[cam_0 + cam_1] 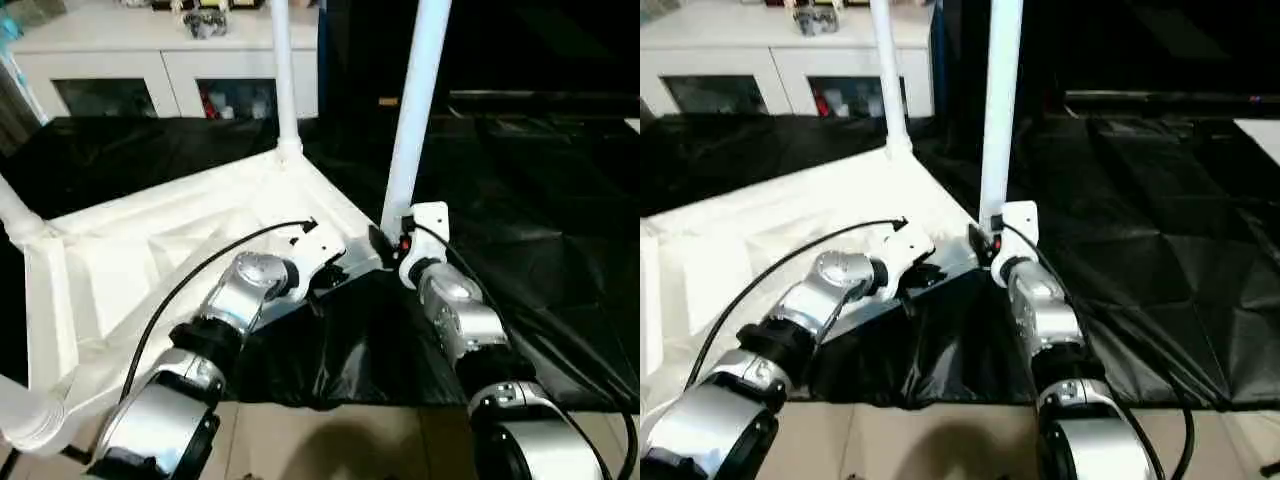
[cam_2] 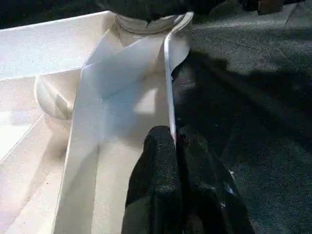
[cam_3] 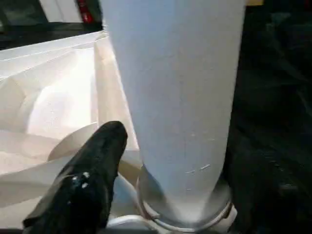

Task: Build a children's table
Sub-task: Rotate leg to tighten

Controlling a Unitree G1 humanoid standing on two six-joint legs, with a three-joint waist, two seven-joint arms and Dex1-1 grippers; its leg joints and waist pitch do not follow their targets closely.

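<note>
While the table [image 1: 150, 260] lies upside down on the black sheet [image 1: 540, 230] with its legs pointing up, the left gripper [image 2: 175, 146] pinches the thin rim [image 2: 168, 83] near the corner, and just beside it the right gripper [image 1: 392, 250] rests against the base of the leg [image 1: 410, 120], its fingers opening.

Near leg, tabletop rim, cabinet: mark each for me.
Near leg [image 1: 412, 110], left eye view, mid-shaft.
Tabletop rim [image 2: 169, 78], left wrist view, thin upright edge.
Cabinet [image 1: 120, 60], left eye view, front panel above glass doors.
</note>
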